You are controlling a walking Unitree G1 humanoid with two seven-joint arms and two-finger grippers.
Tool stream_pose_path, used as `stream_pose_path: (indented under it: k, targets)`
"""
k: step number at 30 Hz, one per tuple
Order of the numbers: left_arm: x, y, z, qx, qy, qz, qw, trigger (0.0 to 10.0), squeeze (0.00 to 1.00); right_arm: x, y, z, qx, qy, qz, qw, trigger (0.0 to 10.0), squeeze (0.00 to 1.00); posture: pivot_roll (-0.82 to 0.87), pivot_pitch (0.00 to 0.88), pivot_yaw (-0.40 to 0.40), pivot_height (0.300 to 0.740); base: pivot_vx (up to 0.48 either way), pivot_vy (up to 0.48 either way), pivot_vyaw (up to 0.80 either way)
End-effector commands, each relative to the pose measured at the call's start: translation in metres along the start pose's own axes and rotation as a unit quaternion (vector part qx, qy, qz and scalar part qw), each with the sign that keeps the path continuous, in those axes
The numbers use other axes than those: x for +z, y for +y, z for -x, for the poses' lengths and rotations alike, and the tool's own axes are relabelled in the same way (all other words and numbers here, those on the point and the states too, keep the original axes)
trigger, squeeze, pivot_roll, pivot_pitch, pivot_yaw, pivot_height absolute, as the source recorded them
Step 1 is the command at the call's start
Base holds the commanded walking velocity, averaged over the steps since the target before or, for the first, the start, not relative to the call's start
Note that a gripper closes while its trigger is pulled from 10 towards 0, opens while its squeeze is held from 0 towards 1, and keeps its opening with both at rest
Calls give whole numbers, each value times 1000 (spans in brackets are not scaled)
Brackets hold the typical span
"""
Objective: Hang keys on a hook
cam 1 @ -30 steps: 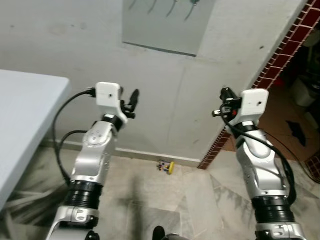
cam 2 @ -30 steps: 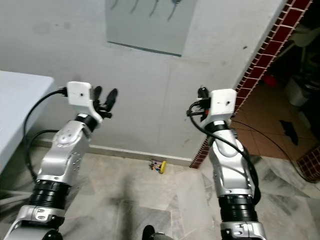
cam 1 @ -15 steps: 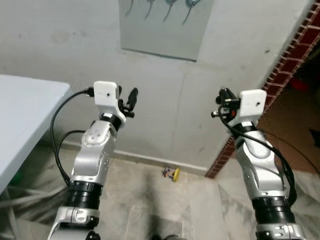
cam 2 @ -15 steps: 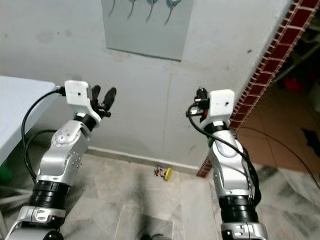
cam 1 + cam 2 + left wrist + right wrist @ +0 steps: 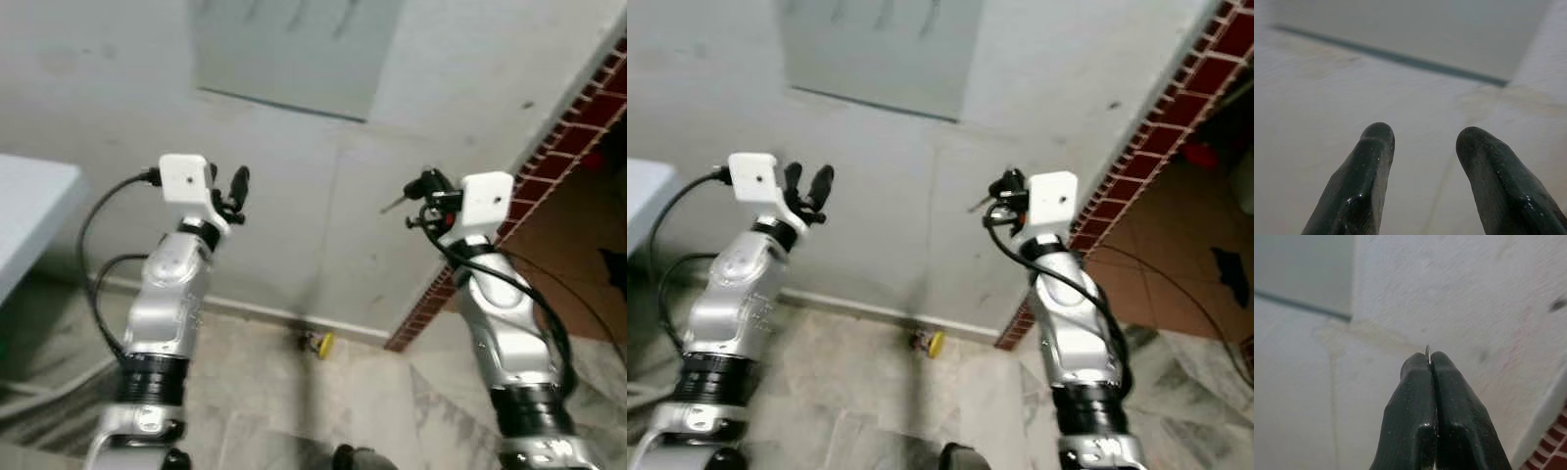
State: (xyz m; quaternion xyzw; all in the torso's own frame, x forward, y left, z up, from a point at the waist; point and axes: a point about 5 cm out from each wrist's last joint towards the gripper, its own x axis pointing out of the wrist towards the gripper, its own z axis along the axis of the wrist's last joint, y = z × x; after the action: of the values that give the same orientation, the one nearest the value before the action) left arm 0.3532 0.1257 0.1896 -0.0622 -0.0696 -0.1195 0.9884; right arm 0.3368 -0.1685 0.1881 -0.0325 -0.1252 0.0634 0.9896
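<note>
Shifted since a second ago: camera view swung, hook panel (image 5: 294,54) now blurred at top; small key visible at the right gripper (image 5: 416,186), not made out earlier.

Nearest — both arms raised before the wall (image 5: 392,255). Left gripper (image 5: 1422,142) empty, fingers spread. Right gripper pinched tight on a thin metal ring (image 5: 1428,354) — seemingly the keys. On the floor by the skirting, a yellow object (image 5: 320,343), unidentified.

Step in hand, judged: carrying keys toward the hooks. Next: raise and steer right gripper up to the panel.
</note>
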Motion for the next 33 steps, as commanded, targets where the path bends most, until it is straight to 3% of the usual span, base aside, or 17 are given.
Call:
stream_pose_path:
  k: [1, 5, 14, 33]
  targets:
    - [2, 10, 3, 16, 0, -2, 1000, 10000, 0, 3, 7, -1, 12, -6, -4, 1000, 10000, 0, 51, 158, -93, 740, 0, 311, 0]
    - [2, 11, 3, 20, 0, -1, 1000, 10000, 0, 3, 8, -1, 12, -6, -4, 1000, 10000, 0, 50, 159, -93, 740, 0, 359, 0]
    - [4, 10, 2, 27, -8, -14, 999, 10000, 0, 2, 7, 0, 10, -3, -3, 1000, 10000, 0, 50, 154, -92, 740, 0, 0, 0]
    - [6, 10, -1, 25, -4, 3, 1000, 10000, 0, 2, 9, 1, 12, -5, -1, 1000, 10000, 0, 46, 139, -87, 740, 0, 0, 0]
